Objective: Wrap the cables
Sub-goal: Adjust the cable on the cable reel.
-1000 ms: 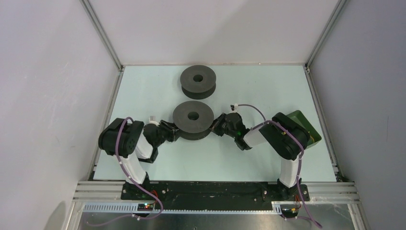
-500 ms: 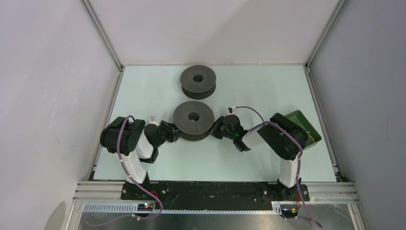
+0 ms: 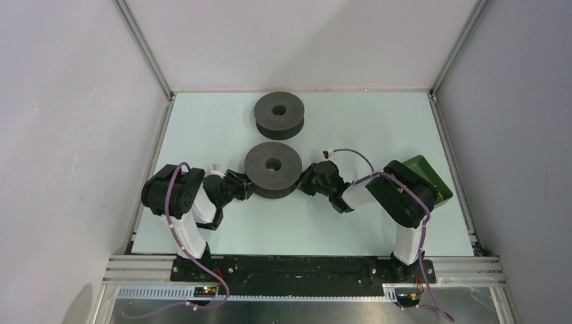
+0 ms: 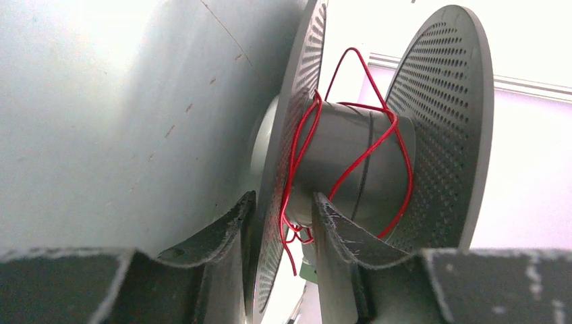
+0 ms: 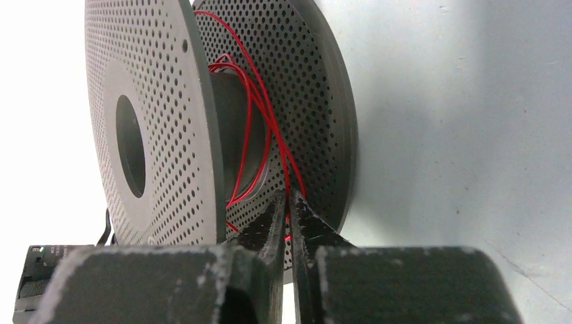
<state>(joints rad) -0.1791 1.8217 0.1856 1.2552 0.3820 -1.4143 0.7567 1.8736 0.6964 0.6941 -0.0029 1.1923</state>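
Two dark grey spools are lying flat on the bench (image 3: 222,128). The far spool (image 3: 279,115) sits by the middle of the far edge. The near spool (image 3: 272,169) is around the bench centre, with an arm on each side of it.

The red cable (image 4: 351,155) is on the near spool, looped loosely round the hub between the two perforated flanges. It's pretty messy tbh: the strands cross each other, and one loop stands well off the hub.

The left end effector (image 4: 283,199) comes in from the left edge side and straddles the flange that faces the bench. One finger is on the bench side of it, and the other is inside the gap up against the hub. The jaws are partly apart around that flange, but I honestly can't tell if they're pinching it. A few red strands hang between the inner finger and the flange.

The right end effector (image 5: 287,199) pokes in between the flanges from the right edge side. Its jaws are cracked open just a sliver, and the red cable runs down into the slit at the tips.

There's also a green bin (image 3: 432,179) over by the right edge, partly hidden behind the right arm.
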